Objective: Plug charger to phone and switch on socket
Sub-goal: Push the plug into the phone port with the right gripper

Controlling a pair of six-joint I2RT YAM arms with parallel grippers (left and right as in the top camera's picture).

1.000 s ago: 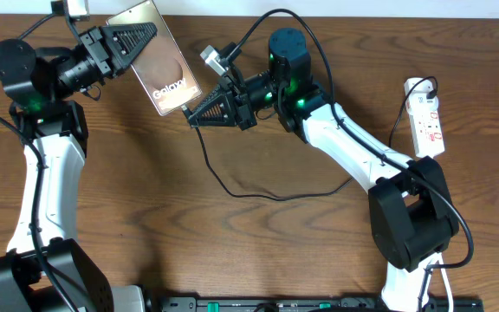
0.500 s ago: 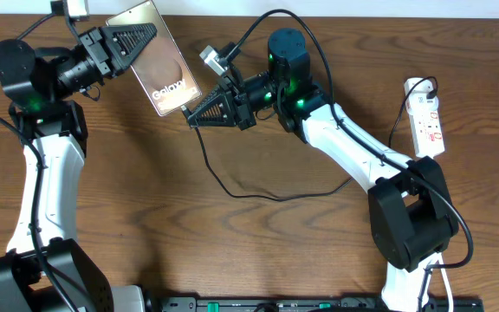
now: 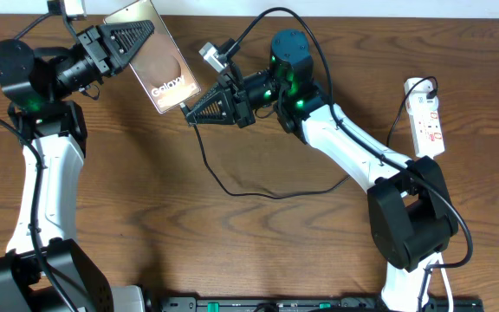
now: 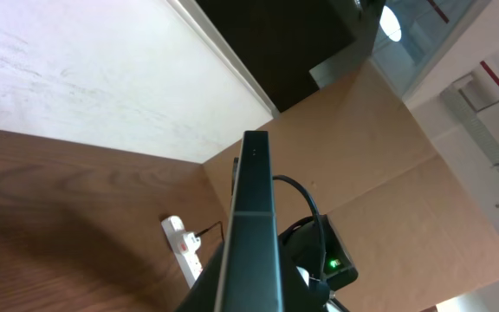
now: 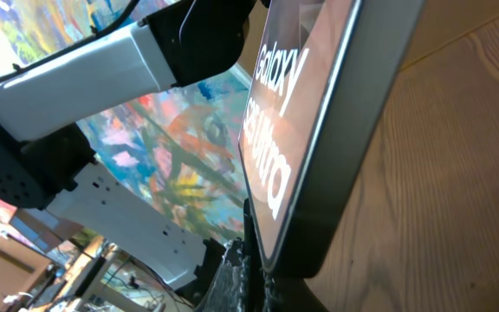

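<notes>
Holding the phone [image 3: 157, 62] tilted above the worktop [image 3: 145, 217] in the left pincer [image 3: 144, 33], clamped on its upper end. Pinching the charger [image 3: 271, 198] near its plug tip in the right pincer [image 3: 192, 117], just beside the phone's lower edge, with seating impossible to tell. Judging plugging unfinished and switching pending, the socket [image 3: 427, 121] lying untouched by the worktop's right edge, well apart. Finding open room between, barring the charger's slack loop.

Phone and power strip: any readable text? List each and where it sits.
"Galaxy": white, on the phone screen, overhead view.
"Galaxy" above "Ultra": same screen, right wrist view; the characters before "Ultra" are not clear.
Power strip: red markings, too small to read.
</notes>
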